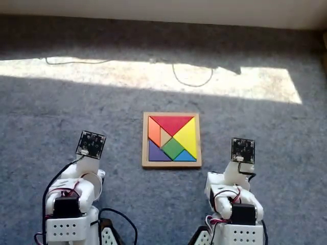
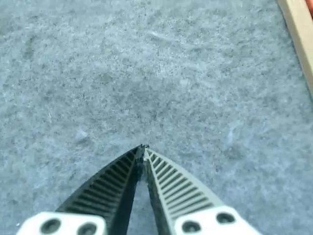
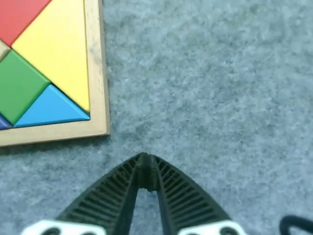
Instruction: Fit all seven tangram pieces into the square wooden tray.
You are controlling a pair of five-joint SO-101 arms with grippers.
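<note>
The square wooden tray [image 1: 145, 140] lies on the grey carpet between the two arms, holding the red [image 1: 171, 123], yellow [image 1: 187, 136], orange [image 1: 154, 131], tan [image 1: 165, 138], green [image 1: 173, 148], purple [image 1: 156, 153] and blue [image 1: 185, 156] pieces side by side. My left gripper [image 2: 143, 148] is shut over bare carpet left of the tray, whose rim [image 2: 299, 29] shows at the edge. My right gripper [image 3: 145, 157] is shut just off the tray's near right corner [image 3: 100, 128], with the yellow [image 3: 58, 49], green [image 3: 17, 83] and blue [image 3: 51, 108] pieces close by.
A thin cable [image 1: 191, 81] loops across the sunlit band of carpet behind the tray. Both arm bases [image 1: 69, 214] [image 1: 237, 217] stand at the near edge. Open carpet lies to either side of the tray.
</note>
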